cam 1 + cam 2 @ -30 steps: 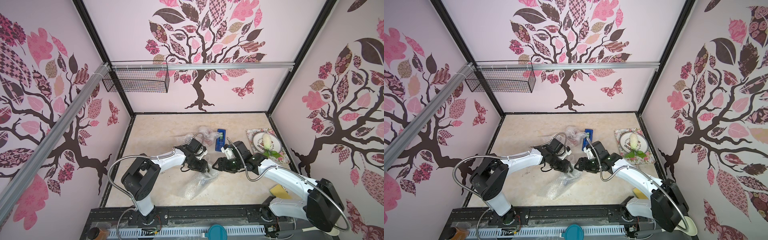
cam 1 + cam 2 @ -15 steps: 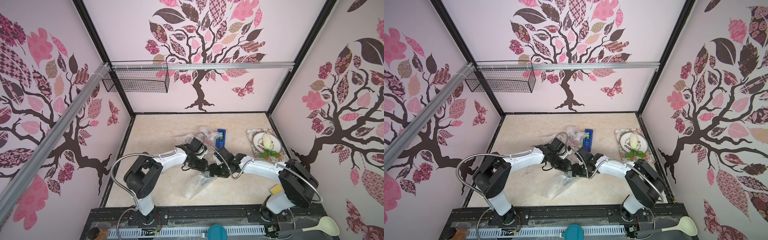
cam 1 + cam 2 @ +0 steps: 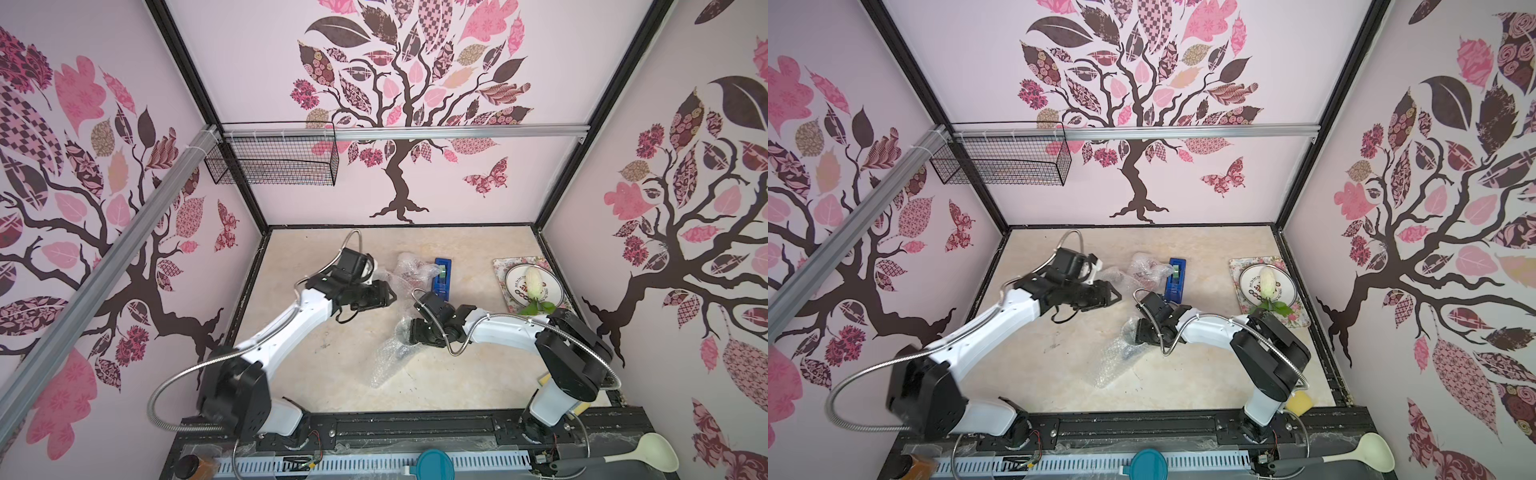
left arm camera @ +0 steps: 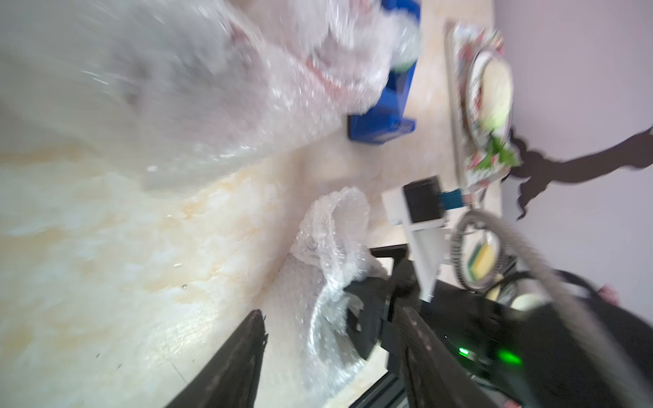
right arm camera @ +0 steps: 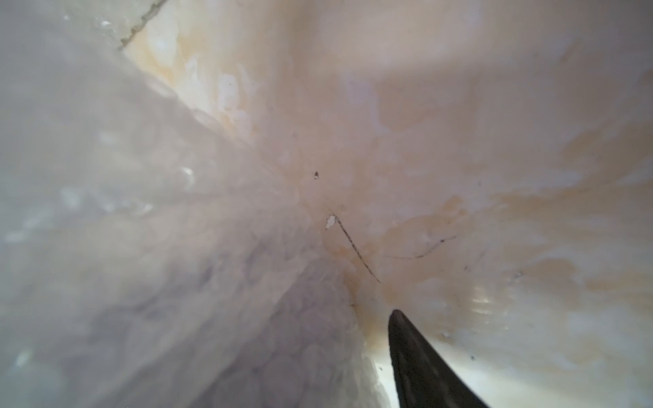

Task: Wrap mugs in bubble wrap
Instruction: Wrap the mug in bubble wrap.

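Pale table [image 3: 316,370] sits between pink tree walls. Over it the left jaws are wide, holding nothing. The right jaws rest on the long bubble wrap [image 3: 386,361] mid-table; I cannot tell if they hold it. Another wrap bundle [image 3: 410,271] lies beside the blue tape holder [image 3: 442,277].

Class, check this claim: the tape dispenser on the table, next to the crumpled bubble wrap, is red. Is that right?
No. The tape dispenser on the table, next to the crumpled bubble wrap, is blue, as both top views show.
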Tool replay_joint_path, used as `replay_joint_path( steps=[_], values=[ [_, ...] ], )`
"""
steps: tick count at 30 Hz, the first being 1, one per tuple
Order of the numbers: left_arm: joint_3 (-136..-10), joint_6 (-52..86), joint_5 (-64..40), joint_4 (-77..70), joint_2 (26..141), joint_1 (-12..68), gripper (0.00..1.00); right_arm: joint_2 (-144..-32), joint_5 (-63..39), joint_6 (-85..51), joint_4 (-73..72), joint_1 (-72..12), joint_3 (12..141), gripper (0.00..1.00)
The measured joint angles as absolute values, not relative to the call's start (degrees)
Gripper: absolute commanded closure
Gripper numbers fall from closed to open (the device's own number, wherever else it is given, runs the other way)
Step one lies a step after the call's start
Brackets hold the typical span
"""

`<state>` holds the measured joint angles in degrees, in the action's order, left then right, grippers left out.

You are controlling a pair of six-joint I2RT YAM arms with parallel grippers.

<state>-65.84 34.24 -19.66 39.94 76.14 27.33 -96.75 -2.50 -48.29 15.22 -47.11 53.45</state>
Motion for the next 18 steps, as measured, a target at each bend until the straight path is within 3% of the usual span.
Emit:
replay_joint_path(
  steps=[9, 18],
  values=[
    [-48.82, 47.44, -23.44, 58.41, 53.93, 27.79, 0.41, -97.54, -1.1, -48.07, 17.76, -47.46, 55.29, 0.34],
    [-43.16, 50.06, -27.2, 58.39, 54.54, 33.08, 0.38, -97.65, -1.34, -47.35, 17.91, -47.46, 55.42, 0.34]
  ],
)
